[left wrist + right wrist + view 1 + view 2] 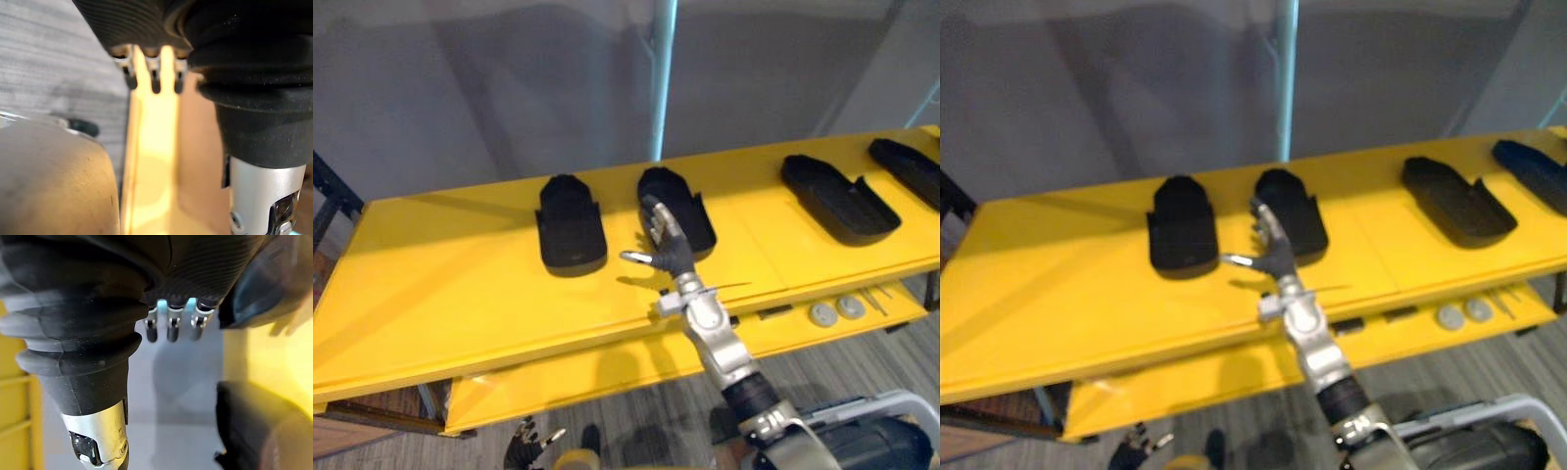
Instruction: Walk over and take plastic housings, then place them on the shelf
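Observation:
Several black plastic housings lie in a row on the yellow shelf top (460, 284): one left of middle (571, 223), one at the middle (680, 201), and two more to the right (837, 198) (909, 168). My right hand (671, 250) is raised over the shelf's front half, just in front of the middle housing, with fingers straight, thumb spread to the left, and nothing held. In the right wrist view, its fingers (168, 325) point past a dark housing (254, 426). My left hand (527, 446) hangs low below the shelf's front edge, relaxed and empty.
A lower yellow shelf (607, 377) juts out beneath and carries two round grey discs (835, 310) at the right. A pale blue pole (663, 78) rises behind the shelf against a grey wall. A dark rack (333, 191) stands at the left.

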